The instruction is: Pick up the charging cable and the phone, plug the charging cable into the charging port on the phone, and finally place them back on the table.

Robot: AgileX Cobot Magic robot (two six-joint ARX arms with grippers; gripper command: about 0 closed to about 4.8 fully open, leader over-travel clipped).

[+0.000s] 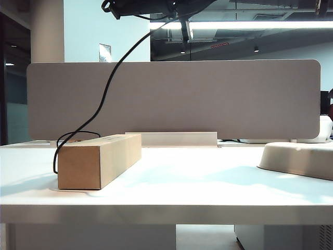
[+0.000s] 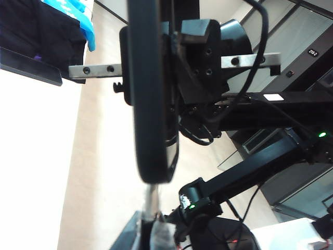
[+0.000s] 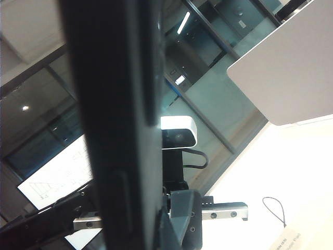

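While my right gripper (image 2: 151, 67) clamps the glossy black phone (image 2: 148, 130), my left gripper (image 2: 151, 229) pinches the charging cable (image 1: 112, 78). Its silvery plug (image 2: 150, 198) protrudes past those fingers.

Black arm links (image 2: 244, 174), silver screwed rail (image 2: 96, 69), green indicator light (image 2: 191, 206), black hand housing (image 2: 200, 57).

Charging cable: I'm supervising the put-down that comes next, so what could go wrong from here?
1. The charging cable hangs slack and loops behind the cardboard box; lowering could snag it and tug the plug held by the left pincer.
2. The right pincer holds the phone well above the table; a slip could drop it.
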